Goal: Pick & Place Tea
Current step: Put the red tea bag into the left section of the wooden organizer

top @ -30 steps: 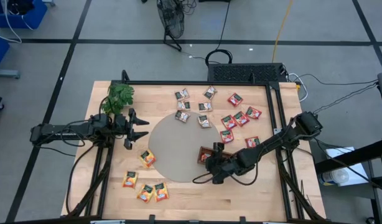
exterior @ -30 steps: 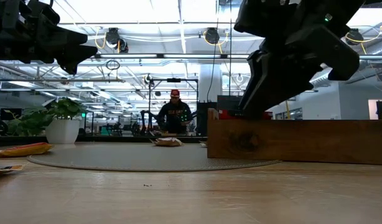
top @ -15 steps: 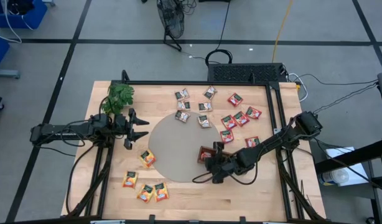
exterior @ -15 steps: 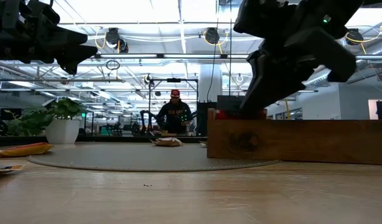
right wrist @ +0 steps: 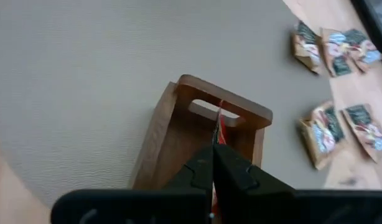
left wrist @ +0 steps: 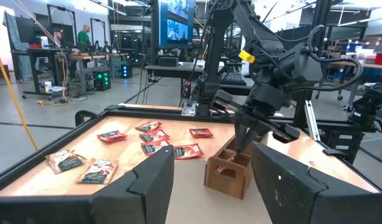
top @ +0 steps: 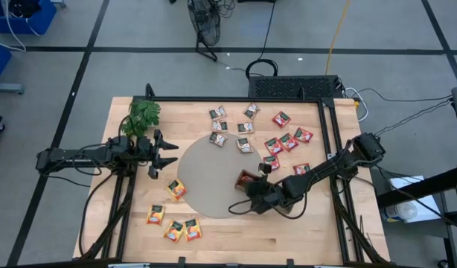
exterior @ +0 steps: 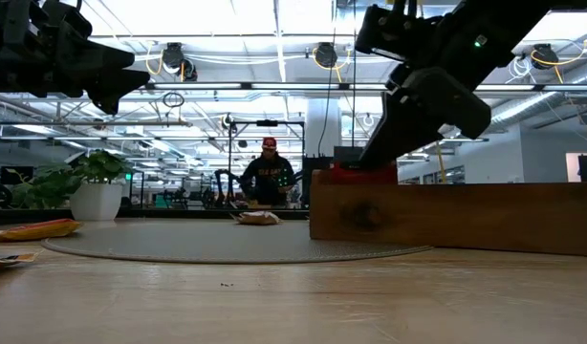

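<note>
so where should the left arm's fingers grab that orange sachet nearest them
Judging from the high view, come straight down on the orange sachet and pinch across two opposite edges. It lies flat at the edge of the grey mat, clear of the other sachets, so there's likely room for the left gripper on both sides.

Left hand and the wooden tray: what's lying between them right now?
In the high view, only the bare grey round mat lies between the left hand and the wooden tray; the nearest orange sachet sits off that line.
</note>
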